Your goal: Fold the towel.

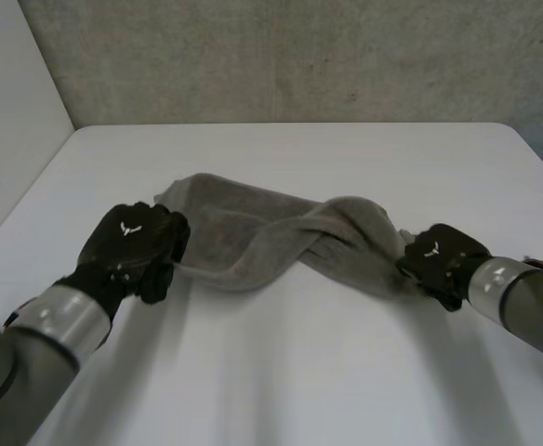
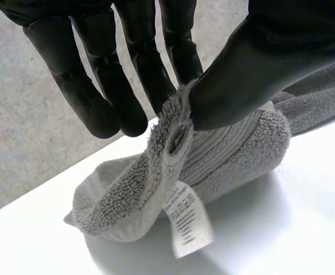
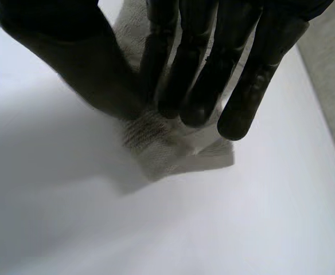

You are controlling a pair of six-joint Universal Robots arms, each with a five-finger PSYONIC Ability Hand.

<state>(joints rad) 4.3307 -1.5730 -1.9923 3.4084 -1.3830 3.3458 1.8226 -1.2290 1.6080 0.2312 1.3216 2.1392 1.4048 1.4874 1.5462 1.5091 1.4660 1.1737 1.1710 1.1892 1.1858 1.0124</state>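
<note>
One white table [image 1: 299, 372] carries a single grey towel [image 1: 253, 237], bunched and twisted into a rope across its middle, well clear of every edge, with bare tabletop on both its long sides. Two hands grasp it: the left hand [image 1: 132, 243] pinches one end between thumb and fingers, and the right hand [image 1: 439, 258] pinches the other end likewise. One white label [image 2: 187, 226] hangs at the left hand's end.

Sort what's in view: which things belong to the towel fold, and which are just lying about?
Job: towel; left hand, pinching one end; right hand, pinching the other end.
Just there: white table; grey wall behind it.
</note>
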